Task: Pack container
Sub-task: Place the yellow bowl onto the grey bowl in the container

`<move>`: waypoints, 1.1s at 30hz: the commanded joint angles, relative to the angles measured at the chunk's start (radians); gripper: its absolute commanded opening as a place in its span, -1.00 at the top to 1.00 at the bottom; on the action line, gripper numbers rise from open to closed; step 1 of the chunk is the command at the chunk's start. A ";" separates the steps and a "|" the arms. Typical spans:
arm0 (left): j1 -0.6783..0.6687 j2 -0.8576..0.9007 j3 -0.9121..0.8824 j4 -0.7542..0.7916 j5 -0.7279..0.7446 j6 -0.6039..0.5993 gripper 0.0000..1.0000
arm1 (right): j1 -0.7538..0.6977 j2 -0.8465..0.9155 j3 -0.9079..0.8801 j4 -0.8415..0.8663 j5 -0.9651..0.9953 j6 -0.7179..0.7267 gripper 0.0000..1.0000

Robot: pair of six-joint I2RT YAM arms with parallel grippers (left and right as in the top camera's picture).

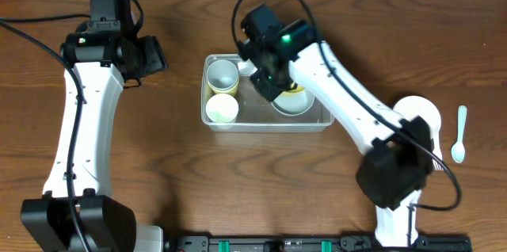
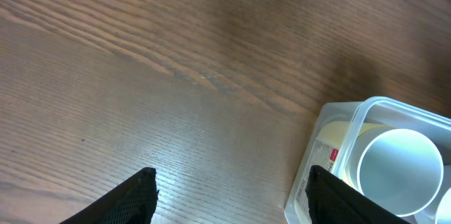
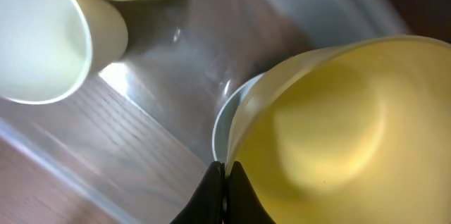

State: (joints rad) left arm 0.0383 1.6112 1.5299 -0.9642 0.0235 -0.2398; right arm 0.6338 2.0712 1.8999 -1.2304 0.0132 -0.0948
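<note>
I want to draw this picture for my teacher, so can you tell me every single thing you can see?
table: 1, brown wood, under everything
container: 1, clear, middle of the table
cups: 3, cream and whitish, left end of the container
white bowl: 1, white, right end of the container
yellow bowl: 1, yellow, held over or in the white bowl
round dish: 1, white, right of the container, partly under the arm
spoon: 1, white, far right on the table
left gripper: 1, black, open, over bare table left of the container
right gripper: 1, black, shut on the yellow bowl's rim
</note>
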 commanded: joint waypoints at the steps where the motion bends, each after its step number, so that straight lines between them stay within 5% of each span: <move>1: 0.002 0.005 -0.004 -0.003 0.003 -0.009 -0.37 | 0.001 0.035 -0.006 -0.012 0.004 0.012 0.97; 6: 0.002 0.005 -0.004 -0.003 0.003 -0.009 -0.38 | 0.001 0.050 -0.006 -0.019 0.005 0.011 0.92; 10: 0.002 0.005 -0.004 -0.003 0.003 -0.009 -0.37 | 0.001 0.050 -0.006 -0.019 0.005 0.011 0.56; 21: 0.002 0.005 -0.004 -0.003 0.003 -0.009 -0.37 | -0.050 0.019 0.004 -0.012 0.043 0.051 0.63; 30: 0.002 0.005 -0.004 -0.003 0.003 -0.009 -0.37 | -0.309 -0.237 0.017 0.014 0.114 0.301 0.46; 33: 0.002 0.005 -0.004 -0.003 0.003 -0.009 -0.37 | -0.444 -0.298 0.017 -0.023 0.106 0.447 0.24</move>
State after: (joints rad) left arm 0.0383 1.6112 1.5299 -0.9642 0.0235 -0.2398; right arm 0.2913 1.8534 1.8996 -1.2259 0.0929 0.1703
